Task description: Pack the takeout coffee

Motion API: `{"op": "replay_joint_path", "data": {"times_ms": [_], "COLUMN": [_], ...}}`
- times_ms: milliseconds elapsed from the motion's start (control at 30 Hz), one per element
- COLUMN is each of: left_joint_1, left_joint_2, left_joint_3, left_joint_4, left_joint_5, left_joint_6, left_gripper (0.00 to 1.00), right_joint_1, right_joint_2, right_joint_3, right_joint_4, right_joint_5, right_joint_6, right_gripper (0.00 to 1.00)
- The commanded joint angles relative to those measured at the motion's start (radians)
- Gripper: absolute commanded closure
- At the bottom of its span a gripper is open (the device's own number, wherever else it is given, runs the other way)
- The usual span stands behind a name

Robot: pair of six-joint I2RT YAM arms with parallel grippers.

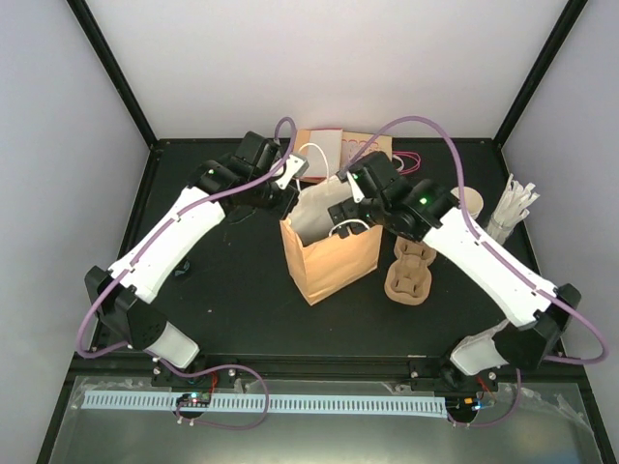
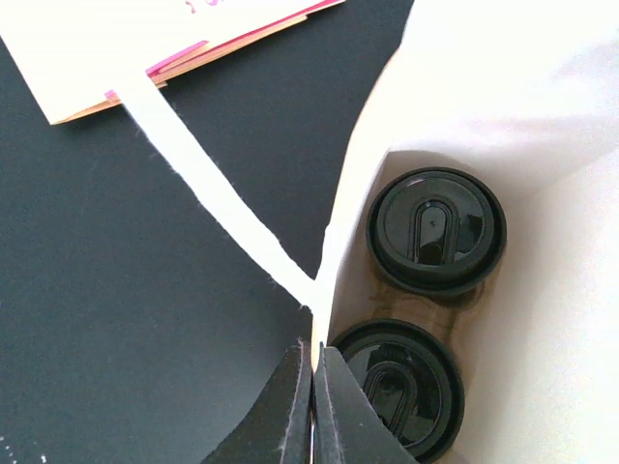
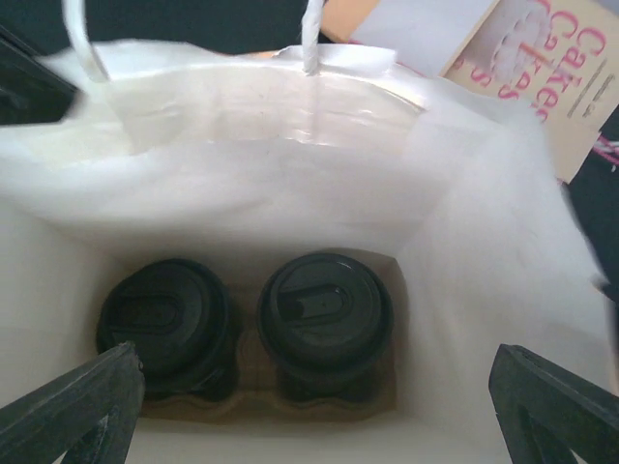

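Two black takeout coffee cups with round black lids [image 3: 326,314] [image 3: 164,319] stand in a brown pulp carrier [image 3: 253,382] at the bottom of the brown paper bag [image 1: 329,256]. Both lids also show in the left wrist view [image 2: 437,230] [image 2: 401,387]. My left gripper [image 2: 313,350] is shut on the bag's rim where the white handle [image 2: 222,193] joins, at the bag's left side [image 1: 290,184]. My right gripper [image 3: 317,356] is open and empty above the bag's mouth [image 1: 348,198], its fingers [image 3: 87,406] spread over the cups.
A second pulp carrier [image 1: 411,271] lies on the table right of the bag. A bundle of white wrapped straws [image 1: 513,205] stands at the far right. Flat printed paper bags [image 1: 338,145] lie behind the bag. The bag's inside walls are white [image 3: 242,193].
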Motion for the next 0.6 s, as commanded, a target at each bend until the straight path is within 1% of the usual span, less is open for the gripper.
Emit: {"op": "replay_joint_path", "data": {"times_ms": [0, 100, 267, 367, 567], "left_joint_1": [0.021, 0.047, 0.108, 0.156, 0.266], "left_joint_2": [-0.041, -0.044, -0.061, -0.073, -0.114], "left_joint_3": [0.022, 0.026, 0.027, 0.025, -0.016], "left_joint_4": [-0.023, -0.036, -0.058, -0.07, -0.041], "left_joint_5": [-0.066, -0.089, -0.134, -0.169, -0.223], "left_joint_6": [-0.015, -0.01, -0.016, -0.046, -0.111], "left_gripper": [0.98, 0.98, 0.98, 0.99, 0.98], "right_joint_1": [0.004, 0.003, 0.002, 0.002, -0.002], "right_joint_2": [-0.084, -0.133, -0.247, -0.319, -0.365], "right_joint_3": [0.021, 0.023, -0.031, -0.069, -0.117], "right_joint_4": [0.082, 0.128, 0.239, 0.288, 0.248], "right_joint_5": [0.015, 0.04, 0.175, 0.245, 0.374], "right_joint_6": [0.034, 0.063, 0.108, 0.113, 0.111], "right_gripper": [0.0, 0.0, 0.0, 0.0, 0.0]}}
